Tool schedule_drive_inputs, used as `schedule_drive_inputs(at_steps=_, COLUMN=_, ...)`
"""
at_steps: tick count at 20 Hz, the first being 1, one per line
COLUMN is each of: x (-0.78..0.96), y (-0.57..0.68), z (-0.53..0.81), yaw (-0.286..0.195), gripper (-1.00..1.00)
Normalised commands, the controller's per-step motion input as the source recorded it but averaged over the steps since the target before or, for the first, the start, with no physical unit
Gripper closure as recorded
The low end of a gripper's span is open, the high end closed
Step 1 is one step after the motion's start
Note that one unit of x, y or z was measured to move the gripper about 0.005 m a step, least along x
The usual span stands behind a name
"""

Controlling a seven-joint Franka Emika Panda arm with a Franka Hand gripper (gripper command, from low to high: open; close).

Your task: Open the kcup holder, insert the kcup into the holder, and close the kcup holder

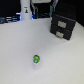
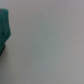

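Note:
The kcup (image 1: 36,59), a tiny pod with a green top and whitish sides, stands alone on the white table (image 1: 20,45) toward the front of the exterior view. The kcup holder (image 1: 63,26), a black two-drawer box with pale handles, sits at the back on the exterior view's right; both drawers look pushed in. The pod is well apart from it. The gripper shows at the top of the exterior view. The wrist view holds only a pale blurred surface and a teal shape (image 2: 4,27) at one edge, too blurred to identify.
A tall white bottle-like post (image 1: 25,11) stands at the back on the exterior view's left. Dark equipment (image 1: 42,6) lies behind the table's far edge.

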Motion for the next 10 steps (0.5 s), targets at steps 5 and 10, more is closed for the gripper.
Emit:
schedule_drive_inputs(at_steps=5, x=-0.07, y=0.16, z=0.06, yaw=-0.060, gripper=-1.00)
schedule_drive_inputs(at_steps=10, x=-0.22, y=0.38, z=0.13, yaw=-0.142, gripper=-1.00)
